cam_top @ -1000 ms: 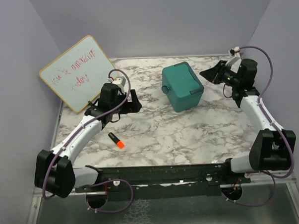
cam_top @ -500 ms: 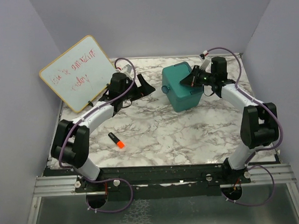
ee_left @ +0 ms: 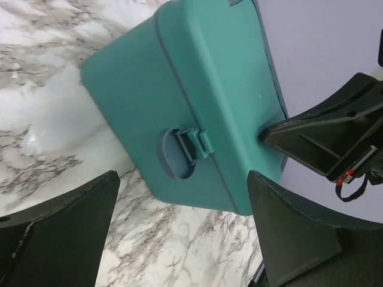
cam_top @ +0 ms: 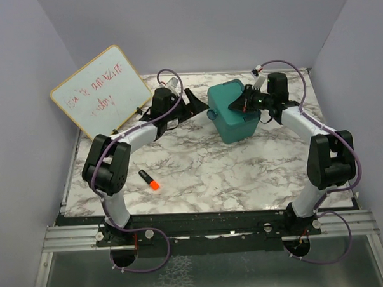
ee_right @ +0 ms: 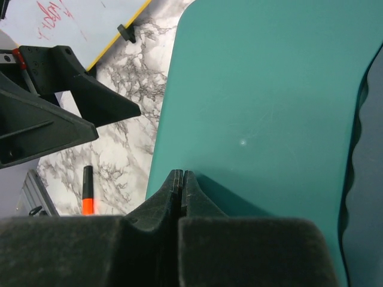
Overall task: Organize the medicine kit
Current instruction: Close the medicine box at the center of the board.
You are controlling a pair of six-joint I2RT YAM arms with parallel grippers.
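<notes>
The medicine kit (cam_top: 232, 119) is a teal box with its lid down, standing at the back middle of the marble table. Its small front latch (ee_left: 194, 145) faces my left gripper (cam_top: 195, 105), which is open just left of the box without touching it. In the left wrist view the left gripper (ee_left: 182, 179) has the latch side between its spread fingers (ee_left: 66, 230). My right gripper (ee_right: 181, 177) is shut with nothing in it, its tips resting on the teal lid (ee_right: 263, 101). From above, the right gripper (cam_top: 235, 106) lies over the lid's top.
A wooden-framed whiteboard (cam_top: 100, 91) with red writing leans at the back left. A black and orange marker (cam_top: 149, 179) lies on the table nearer the front left. Purple-grey walls close in the table on three sides.
My left arm has reached right toward the kit's latch side. My right arm swung in from the right, shut its gripper and settled on the lid.
</notes>
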